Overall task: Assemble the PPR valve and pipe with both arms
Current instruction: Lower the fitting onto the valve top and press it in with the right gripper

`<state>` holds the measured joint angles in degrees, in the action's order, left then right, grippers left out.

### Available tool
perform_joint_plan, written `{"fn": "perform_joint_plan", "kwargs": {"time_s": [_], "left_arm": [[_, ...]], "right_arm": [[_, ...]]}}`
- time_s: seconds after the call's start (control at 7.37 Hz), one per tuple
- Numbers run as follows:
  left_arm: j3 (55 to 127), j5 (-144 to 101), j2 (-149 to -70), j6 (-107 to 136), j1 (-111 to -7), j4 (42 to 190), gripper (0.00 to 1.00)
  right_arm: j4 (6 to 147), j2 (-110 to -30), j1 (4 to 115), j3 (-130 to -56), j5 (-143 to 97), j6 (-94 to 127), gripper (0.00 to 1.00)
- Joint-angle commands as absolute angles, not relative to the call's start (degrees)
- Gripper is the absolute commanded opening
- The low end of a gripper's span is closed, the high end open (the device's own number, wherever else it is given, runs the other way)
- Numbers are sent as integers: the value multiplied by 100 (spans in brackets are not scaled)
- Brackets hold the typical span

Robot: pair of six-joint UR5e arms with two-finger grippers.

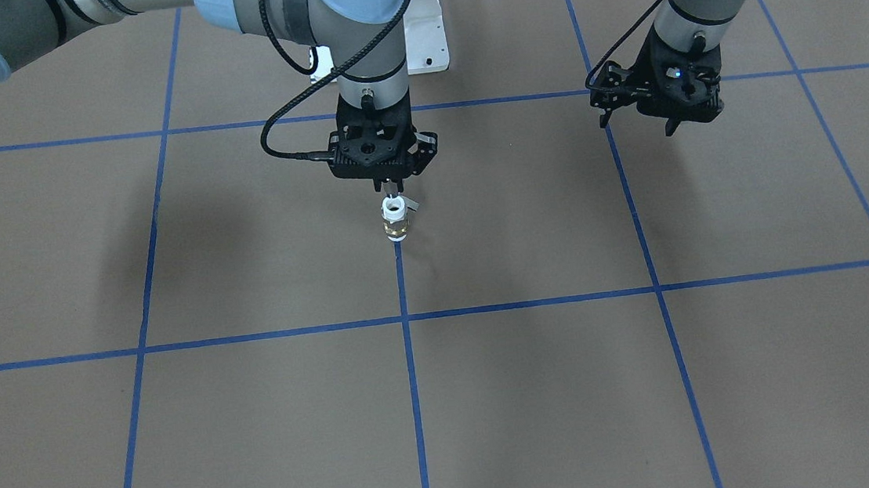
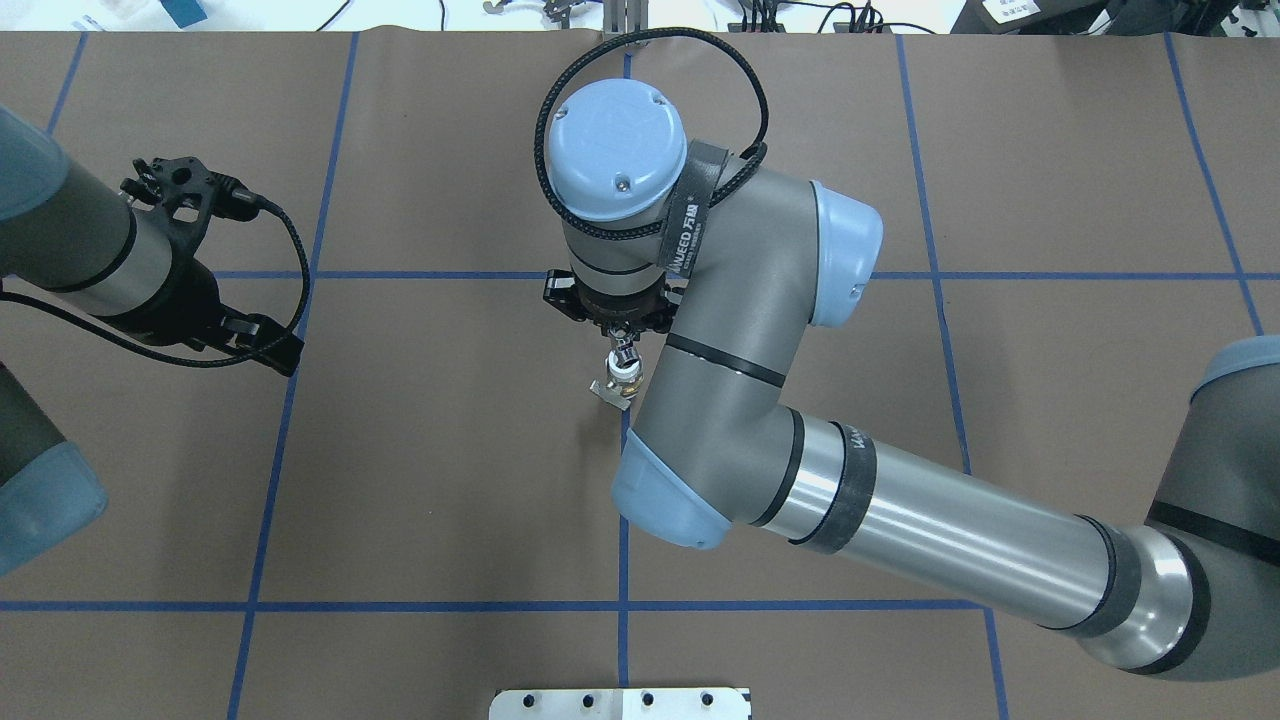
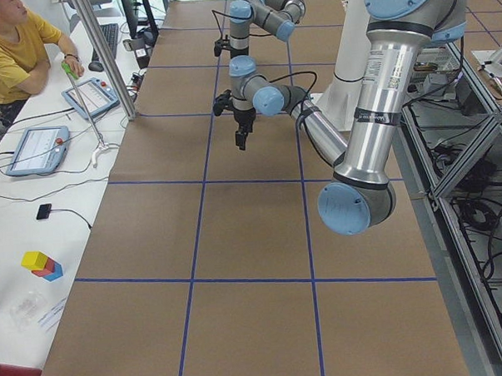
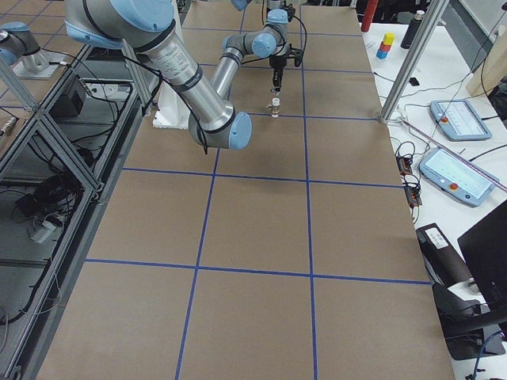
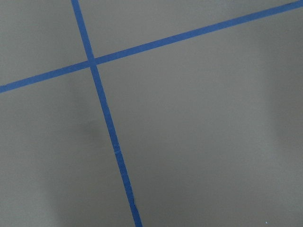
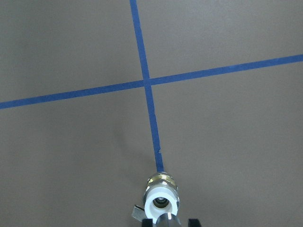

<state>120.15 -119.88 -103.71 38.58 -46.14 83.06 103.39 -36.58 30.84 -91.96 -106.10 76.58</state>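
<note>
Silver metal pipe stub (image 2: 622, 351) sits clamped in my right pincer (image 1: 390, 190), straight above the white-and-brass valve (image 1: 395, 222) standing tall on the bench (image 1: 573, 389).

The right gripper (image 1: 389, 188) points straight down, its fingertips pinching the pipe (image 1: 392, 196) above the upright PPR valve (image 1: 395, 222) at its 6 o'clock, on a blue tape line (image 1: 412, 372). The left gripper (image 1: 672, 127) hangs well apart at 3 o'clock.
</note>
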Motion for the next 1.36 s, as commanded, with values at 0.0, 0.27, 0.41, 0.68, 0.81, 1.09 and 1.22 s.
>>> {"fn": "perform_joint_plan", "kwargs": {"time_s": [0.0, 0.27, 0.41, 0.68, 0.81, 1.09, 1.22], "left_arm": [[12015, -11988, -10371, 3858, -4614, 8306, 99], [12015, -11988, -10362, 3858, -4614, 8306, 99], [12015, -11988, -10371, 3858, -4614, 8306, 99], [12015, -11988, -10362, 3858, -4614, 8306, 99], [11997, -11980, -10362, 3850, -4614, 8306, 99], [11971, -11979, -10362, 3858, -4614, 8323, 99], [11971, -11979, -10371, 3858, -4614, 8323, 99]], "right_arm": [[10327, -3621, 3023, -9045, -10468, 7682, 0], [10301, -3647, 3006, -9026, -10397, 7664, 0], [10292, -3647, 3006, -9018, -10397, 7655, 0], [10283, -3674, 2980, -9018, -10397, 7655, 0], [10170, -3717, 2962, -9018, -10397, 7673, 0], [9940, -3806, 2944, -9018, -10397, 7682, 0], [9940, -3806, 2944, -9000, -10389, 7682, 0]]}}
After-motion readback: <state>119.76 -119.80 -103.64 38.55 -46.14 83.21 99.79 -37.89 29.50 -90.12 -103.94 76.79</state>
